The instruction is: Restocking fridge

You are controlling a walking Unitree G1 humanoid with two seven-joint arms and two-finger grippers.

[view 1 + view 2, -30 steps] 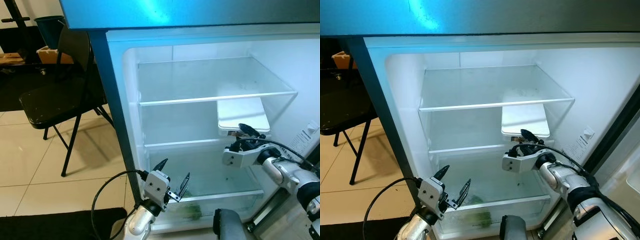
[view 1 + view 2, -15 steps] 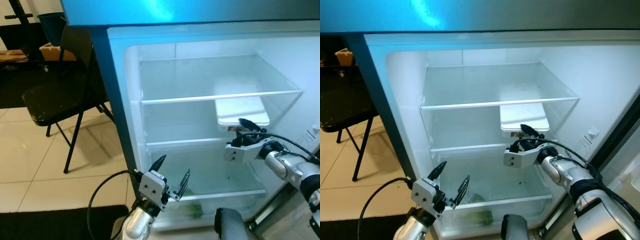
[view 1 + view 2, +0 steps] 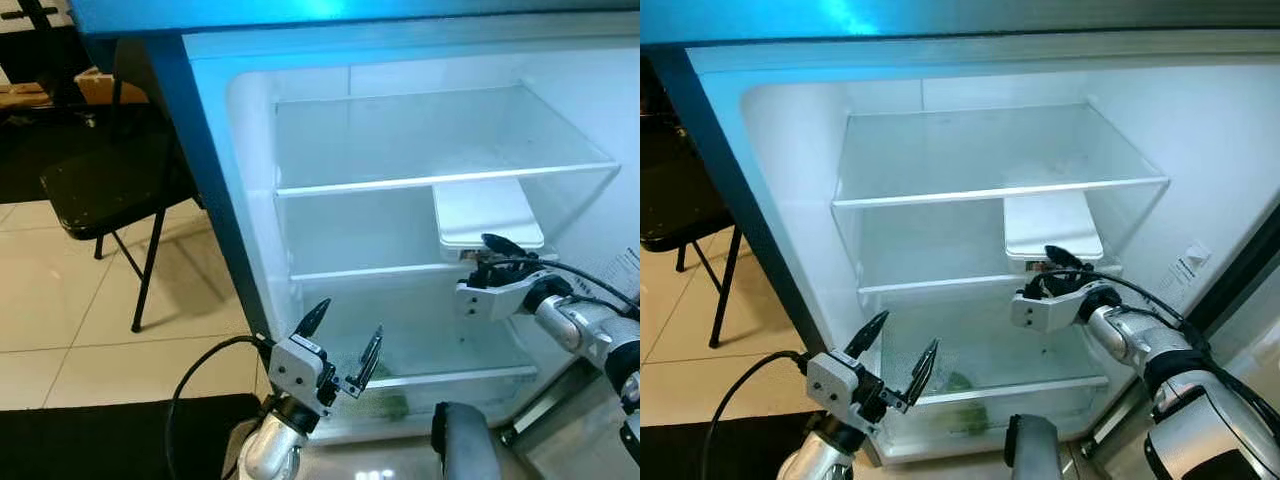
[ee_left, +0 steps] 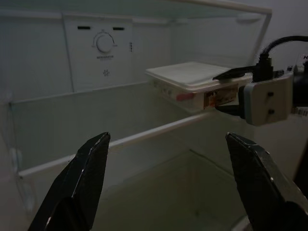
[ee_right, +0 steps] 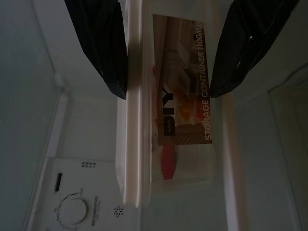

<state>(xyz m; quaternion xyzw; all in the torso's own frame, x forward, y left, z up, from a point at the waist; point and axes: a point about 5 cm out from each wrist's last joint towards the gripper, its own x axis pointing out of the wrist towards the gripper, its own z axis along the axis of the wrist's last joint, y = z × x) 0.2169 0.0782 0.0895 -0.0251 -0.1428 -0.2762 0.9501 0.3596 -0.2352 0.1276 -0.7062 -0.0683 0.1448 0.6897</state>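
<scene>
R claw (image 3: pixel 487 262) grips the white storage container (image 3: pixel 487 212) w/ fingers above and below, on the fridge's middle shelf (image 3: pixel 370 270). L claw (image 3: pixel 342 345) open, idle low. Container about placed; release left, other shelves bare.

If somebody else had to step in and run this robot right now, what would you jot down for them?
Right gripper: inside the open fridge, fingers either side of the white storage container. Whether it is clamped or just let go is hard to tell.
Left gripper: open, holding nothing, hovering by the fridge's lower front.
Container: on the middle glass shelf, right side, under the top shelf, its front edge at the shelf's lip.
Done: container is in the fridge.
Left: probably let go, draw the right arm out and shut the door. Something green lies in the bottom drawer.
</scene>
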